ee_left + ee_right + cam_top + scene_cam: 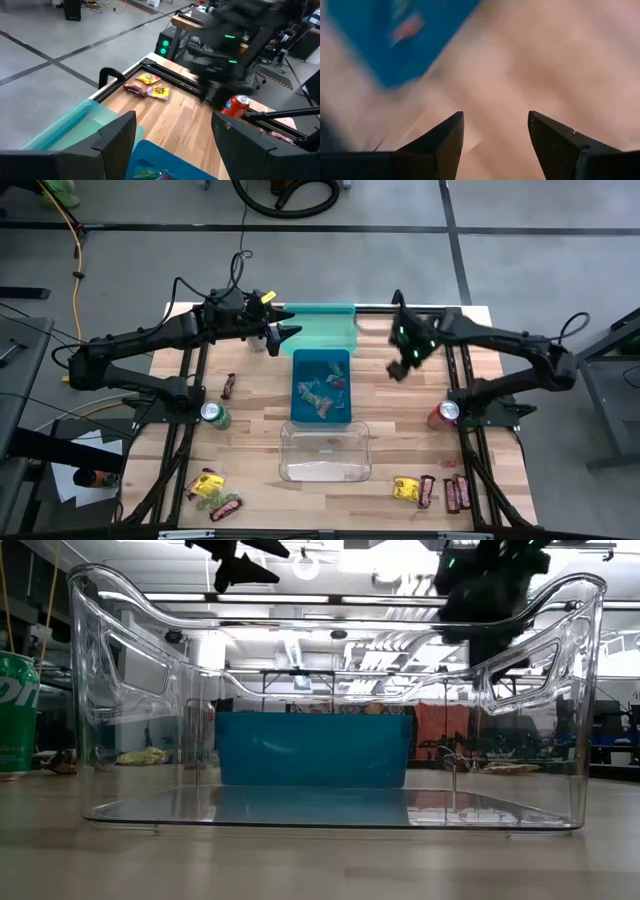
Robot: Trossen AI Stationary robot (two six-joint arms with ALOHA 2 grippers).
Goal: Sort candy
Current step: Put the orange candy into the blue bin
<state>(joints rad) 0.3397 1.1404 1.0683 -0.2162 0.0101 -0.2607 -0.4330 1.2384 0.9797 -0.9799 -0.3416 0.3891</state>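
I see my right end effector hanging spread and empty above bare wood beside the blue bin, which holds mixed candy. My left end effector hovers spread by the teal bin. More candy lies at the wooden desk's front corners, a clear bin between. Grey concrete floor surrounds the desk.

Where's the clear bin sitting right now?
In the high view the clear bin sits at the table's middle near the front edge, just in front of the blue bin, between the green can and red can.
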